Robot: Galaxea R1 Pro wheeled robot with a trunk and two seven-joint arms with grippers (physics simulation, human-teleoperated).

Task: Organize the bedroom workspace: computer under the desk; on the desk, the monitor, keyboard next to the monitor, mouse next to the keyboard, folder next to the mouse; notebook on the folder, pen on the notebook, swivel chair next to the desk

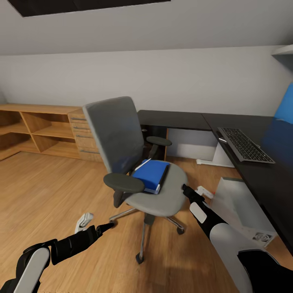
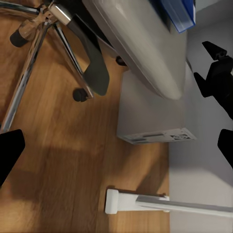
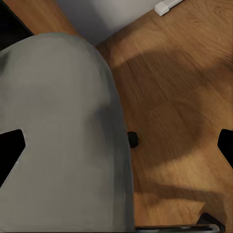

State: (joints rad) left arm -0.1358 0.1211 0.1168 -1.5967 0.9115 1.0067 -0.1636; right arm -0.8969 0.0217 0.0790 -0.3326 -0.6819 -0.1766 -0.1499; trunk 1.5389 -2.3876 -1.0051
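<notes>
Folder: the bright blue folder [image 1: 151, 175] lies flat on the seat of the swivel chair [image 1: 162, 195], tucked toward the back and the nearer armrest; a thin pale edge shows at its rear corner, and I cannot tell what that is.
Keyboard: the black keyboard [image 1: 245, 145] is on the counter [image 1: 260, 171], well apart from the chair.
Right gripper: the right gripper [image 1: 186, 189] hangs just beside the seat's front edge, fingers spread, nothing between them.
Left gripper: the left gripper [image 1: 109, 225] is low by the chrome base, fingers apart and holding nothing.
Risk, chair: it stands on castors, so a push on the seat while reaching could roll or spin it and carry the folder out of reach.
Risk, grasp: the folder is flat with little edge to pinch; closing on one corner may let it tilt and slide off.
Risk, armrest: the armrest [image 1: 124, 182] crowds the folder's near side and could block or catch an arm.
</notes>
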